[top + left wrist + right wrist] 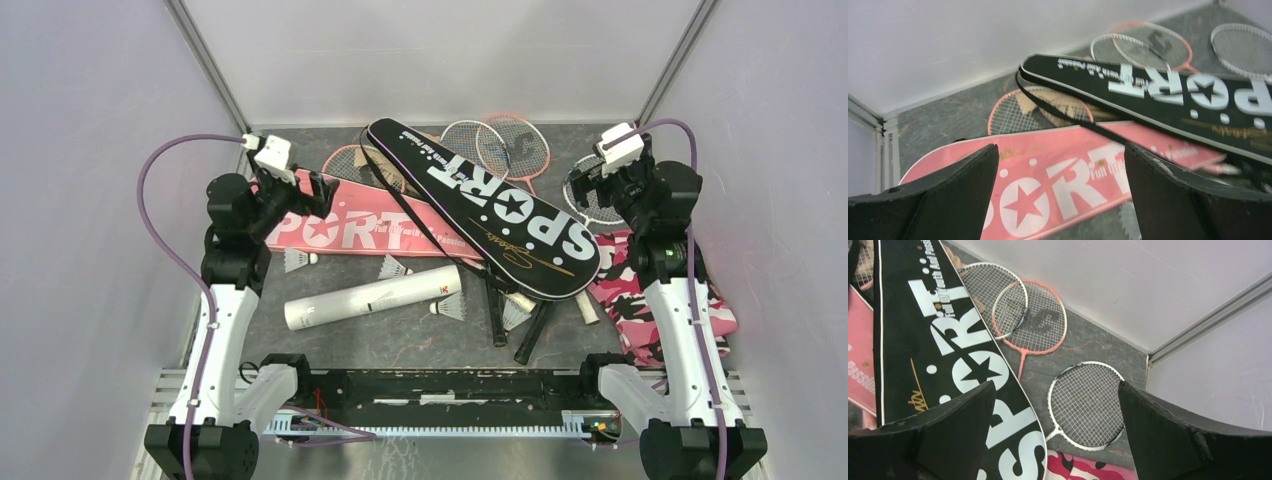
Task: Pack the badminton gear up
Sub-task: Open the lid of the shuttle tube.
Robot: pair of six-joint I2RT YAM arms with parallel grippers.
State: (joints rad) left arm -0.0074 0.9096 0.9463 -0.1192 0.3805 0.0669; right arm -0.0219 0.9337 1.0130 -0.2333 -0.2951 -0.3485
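The left gripper gaped wide and empty over the pink cover, so that was the nearer arm! The cover's long axis ran nine to three o'clock in the top view, its three o'clock end seemingly pinned beneath the black cover. The right gripper, equally wide and empty, hovered above a white racket.

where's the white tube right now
In the top view the white tube lies left of centre, on the near side of the pink cover, a shuttlecock by its right end.
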